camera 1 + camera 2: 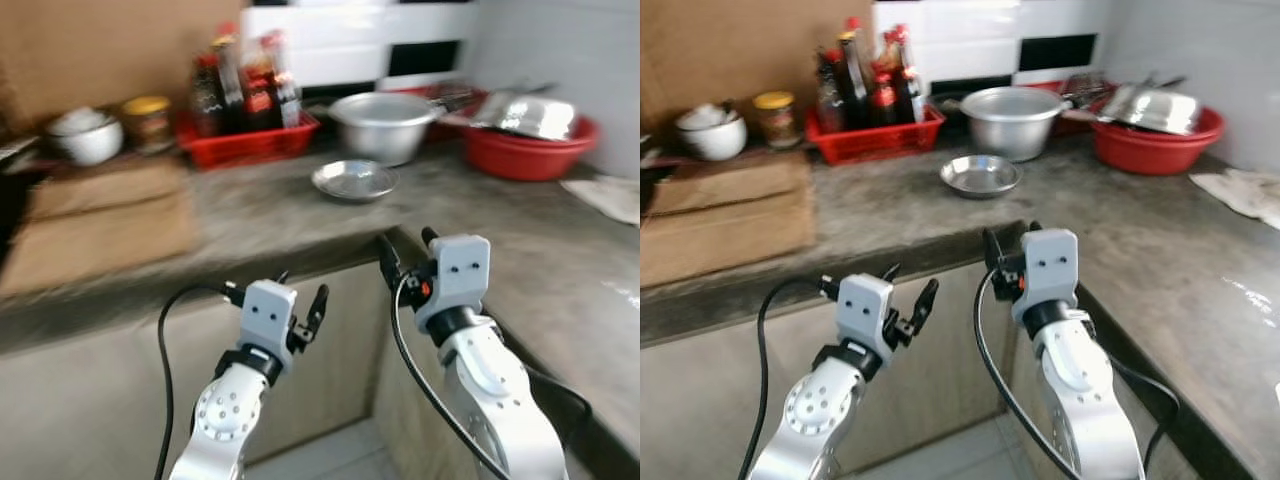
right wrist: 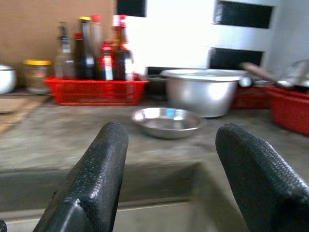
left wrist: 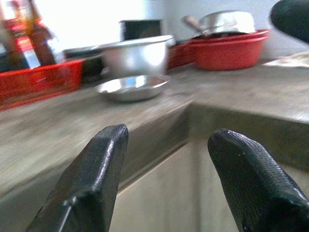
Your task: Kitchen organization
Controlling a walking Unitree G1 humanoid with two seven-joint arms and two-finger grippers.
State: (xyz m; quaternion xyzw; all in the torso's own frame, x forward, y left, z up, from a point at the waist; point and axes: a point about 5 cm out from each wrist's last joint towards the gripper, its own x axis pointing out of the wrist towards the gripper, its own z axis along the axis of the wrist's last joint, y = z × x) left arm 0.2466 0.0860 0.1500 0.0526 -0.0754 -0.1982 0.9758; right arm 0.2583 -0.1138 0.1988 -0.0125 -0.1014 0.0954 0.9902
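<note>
A shallow steel dish [image 1: 355, 180] sits on the grey stone counter [image 1: 270, 215], near the inner corner. Behind it stands a large metal pot [image 1: 385, 125]. Both arms are raised in front of the counter's edge, below the dish. My left gripper [image 1: 300, 295] is open and holds nothing, level with the cabinet front. My right gripper [image 1: 408, 245] is open too, just short of the counter's corner. In the right wrist view the dish [image 2: 167, 121] lies straight ahead between the fingers [image 2: 104, 164]. The left wrist view shows the dish [image 3: 133, 88] further off.
A red crate of sauce bottles [image 1: 245, 135] stands at the back wall. A red basin with steel lids [image 1: 530, 135] fills the back right corner. On the left are a white bowl [image 1: 88, 135], a jar [image 1: 148, 120] and flat cardboard [image 1: 100, 225]. A cloth [image 1: 610, 195] lies at the right.
</note>
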